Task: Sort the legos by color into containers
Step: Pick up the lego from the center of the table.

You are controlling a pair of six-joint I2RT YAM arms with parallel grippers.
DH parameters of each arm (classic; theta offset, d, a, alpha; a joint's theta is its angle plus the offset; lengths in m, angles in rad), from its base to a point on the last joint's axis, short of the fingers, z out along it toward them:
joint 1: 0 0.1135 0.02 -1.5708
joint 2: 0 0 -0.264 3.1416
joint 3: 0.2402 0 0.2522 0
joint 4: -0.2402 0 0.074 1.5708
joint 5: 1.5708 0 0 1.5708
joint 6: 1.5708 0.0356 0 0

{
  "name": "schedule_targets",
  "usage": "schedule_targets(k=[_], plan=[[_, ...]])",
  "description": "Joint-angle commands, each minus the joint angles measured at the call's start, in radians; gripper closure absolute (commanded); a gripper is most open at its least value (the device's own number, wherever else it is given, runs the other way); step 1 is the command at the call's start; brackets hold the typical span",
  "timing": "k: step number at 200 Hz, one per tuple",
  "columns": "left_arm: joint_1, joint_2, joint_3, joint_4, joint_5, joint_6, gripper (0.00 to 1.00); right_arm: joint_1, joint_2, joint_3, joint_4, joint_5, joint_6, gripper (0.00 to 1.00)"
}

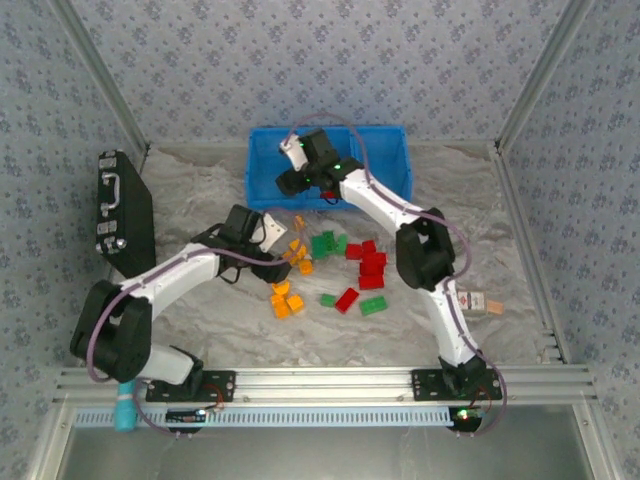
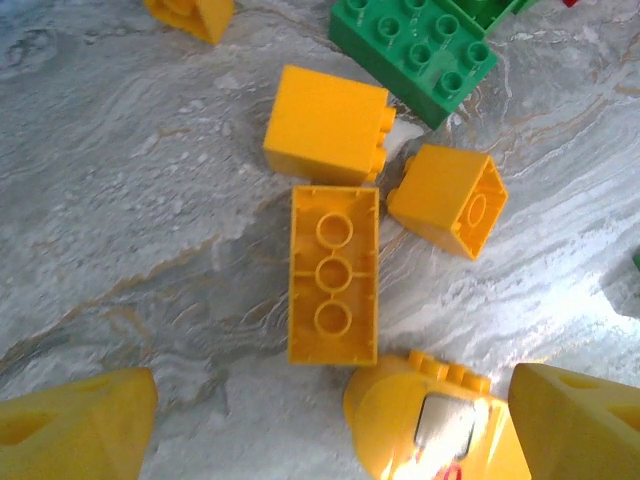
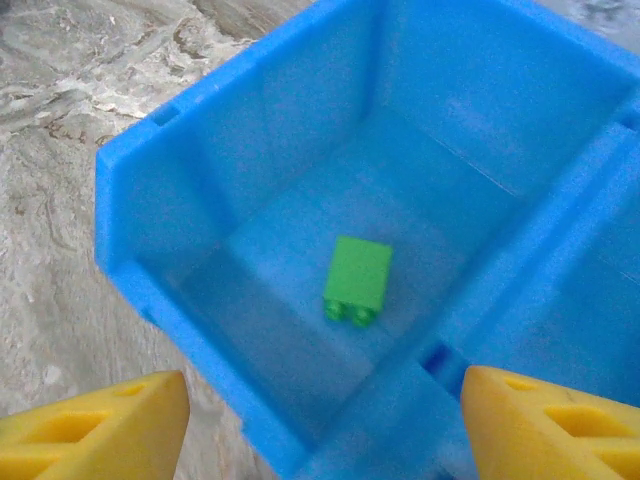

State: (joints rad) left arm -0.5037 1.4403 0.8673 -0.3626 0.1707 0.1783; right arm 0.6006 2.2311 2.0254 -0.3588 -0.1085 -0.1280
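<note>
Legos [image 1: 372,265] mostly loose on the desk [image 2: 150,200], near the blue bin [image 3: 200,130]. Right end effector [image 3: 325,410] wide and empty above the bin's left-end compartment, one green lego [image 3: 357,275] lying below, so green probably belongs there. Left end effector [image 2: 330,420] also wide, holding nothing, low over a long orange lego [image 2: 333,272], apparently to take it.

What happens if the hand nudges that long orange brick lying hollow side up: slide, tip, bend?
The long orange brick looks like hard moulded plastic, so probably stiff. It lies low and flat, so tipping or rolling seems unlikely. Hollow and glossy, it would likely slide easily.
</note>
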Motion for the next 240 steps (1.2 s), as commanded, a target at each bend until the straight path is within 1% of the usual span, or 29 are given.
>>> schedule_targets(k=[1, 13, 30, 49, 68, 87, 128, 189, 212, 236, 240], plan=[[-0.028, 0.080, 0.063, 0.009, -0.041, 0.028, 0.11, -0.051, -0.192, -0.117, 0.083, -0.028, 0.029, 0.27], [-0.029, 0.140, 0.089, -0.001, -0.082, 0.025, 0.13, -0.067, -0.266, -0.205, 0.088, 0.001, 0.044, 0.27], [-0.038, 0.218, 0.142, -0.043, -0.078, 0.036, 0.16, -0.088, -0.386, -0.347, 0.106, 0.033, 0.072, 0.27], [-0.054, 0.274, 0.185, -0.078, -0.097, 0.043, 0.17, -0.124, -0.502, -0.488, 0.121, 0.039, 0.102, 0.26], [-0.057, 0.314, 0.217, -0.101, -0.128, 0.027, 0.19, -0.159, -0.583, -0.576, 0.107, 0.049, 0.127, 0.26], [-0.058, 0.355, 0.254, -0.136, -0.127, 0.024, 0.22, -0.181, -0.641, -0.639, 0.098, 0.061, 0.144, 0.26], [-0.058, 0.435, 0.314, -0.216, -0.106, 0.014, 0.33, -0.199, -0.679, -0.681, 0.093, 0.084, 0.162, 0.26], [-0.067, 0.426, 0.285, -0.237, -0.095, -0.031, 0.56, -0.211, -0.685, -0.671, 0.088, 0.094, 0.153, 0.26], [-0.074, 0.406, 0.283, -0.250, -0.093, -0.055, 0.57, -0.227, -0.706, -0.688, 0.084, 0.097, 0.153, 0.26], [-0.102, 0.373, 0.345, -0.311, -0.134, -0.078, 0.58, -0.252, -0.744, -0.737, 0.079, 0.087, 0.164, 0.25], [-0.107, 0.366, 0.362, -0.343, -0.137, -0.081, 0.58, -0.256, -0.753, -0.751, 0.079, 0.086, 0.168, 0.25]])
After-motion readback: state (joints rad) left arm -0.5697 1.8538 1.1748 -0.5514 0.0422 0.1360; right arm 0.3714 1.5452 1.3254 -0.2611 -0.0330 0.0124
